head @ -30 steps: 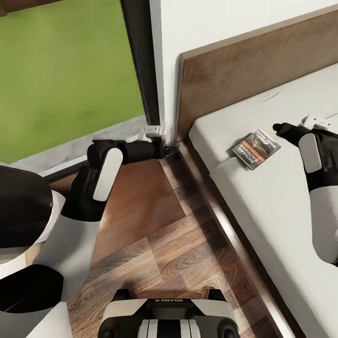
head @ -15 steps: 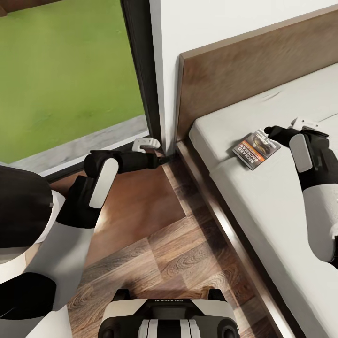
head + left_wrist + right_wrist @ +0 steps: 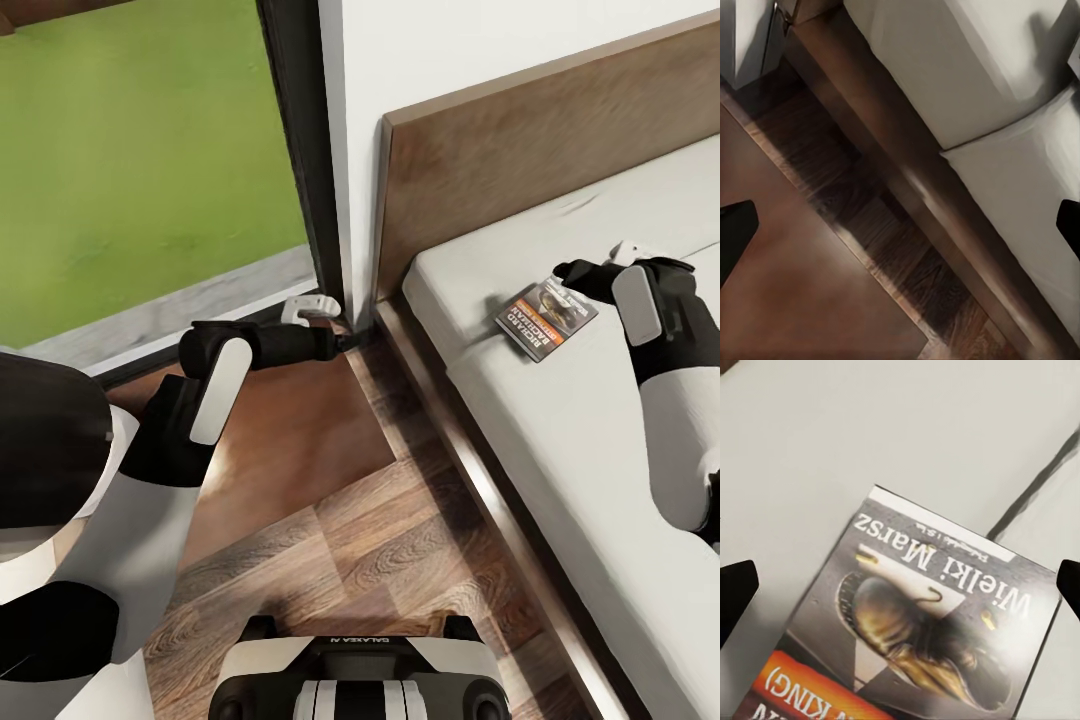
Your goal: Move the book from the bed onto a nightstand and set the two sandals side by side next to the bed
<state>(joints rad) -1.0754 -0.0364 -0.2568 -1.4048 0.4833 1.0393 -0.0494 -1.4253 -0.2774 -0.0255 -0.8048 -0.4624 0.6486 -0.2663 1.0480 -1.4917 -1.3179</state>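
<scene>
The book carries white lettering on its dark cover reading "Wielki Marsz", seen upside down in the right wrist view, with a finer line beneath it too small to read. On the orange band toward seven o'clock of the cover, "KING" is legible.

Looking straight down on the book, flat on the off-white mattress. Cover up: white lettering, orange band, golden figure. Dark fingertips spread wide at either side, touching nothing.
</scene>
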